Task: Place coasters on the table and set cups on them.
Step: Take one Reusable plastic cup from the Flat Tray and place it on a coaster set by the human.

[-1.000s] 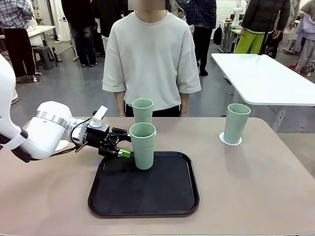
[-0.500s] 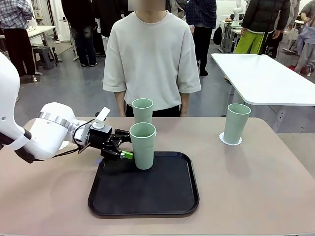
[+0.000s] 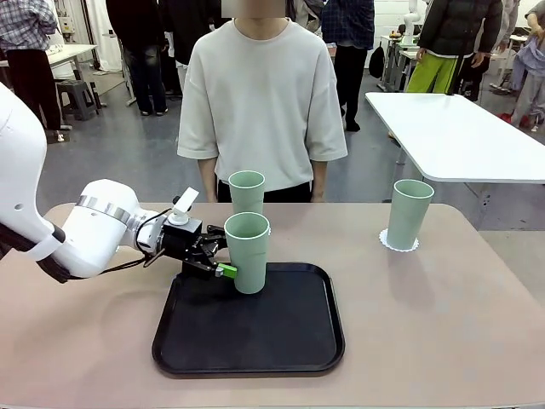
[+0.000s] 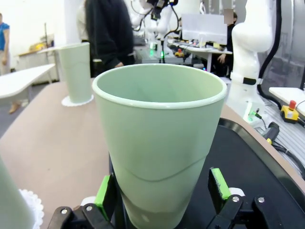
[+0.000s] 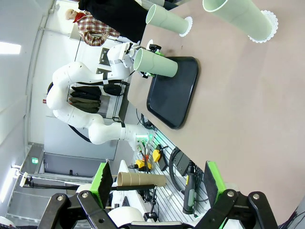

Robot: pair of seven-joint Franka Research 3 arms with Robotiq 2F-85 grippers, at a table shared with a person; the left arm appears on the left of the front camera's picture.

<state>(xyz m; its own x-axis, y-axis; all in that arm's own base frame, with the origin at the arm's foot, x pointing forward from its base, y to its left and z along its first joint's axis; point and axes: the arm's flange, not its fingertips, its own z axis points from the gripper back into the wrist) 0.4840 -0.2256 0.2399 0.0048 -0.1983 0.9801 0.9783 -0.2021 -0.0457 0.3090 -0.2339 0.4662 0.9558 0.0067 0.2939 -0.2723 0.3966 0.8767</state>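
Note:
A mint-green cup (image 3: 247,253) stands upright at the back of the black tray (image 3: 255,341). My left gripper (image 3: 226,256) reaches it from the left, open, one finger on each side of its lower half. In the left wrist view the cup (image 4: 159,143) sits between the green pads (image 4: 218,188), and a small gap shows at the right pad. A second cup (image 3: 246,192) stands behind it in front of the person. A third cup (image 3: 409,213) rests on a coaster (image 3: 398,244) at the right of the table (image 3: 443,324). My right gripper (image 5: 157,179) hangs open high above the table, holding nothing.
The person (image 3: 262,102) stands at the far edge with arms down. A white-topped table (image 3: 460,128) stands beyond the right side. The right wrist view shows a lacy coaster (image 5: 187,25) under the back cup (image 5: 164,19) and another (image 5: 267,28) under the right cup.
My left gripper has moved right along the tray's back edge, and its open fingers now straddle the cup on the tray. The cups have not moved.

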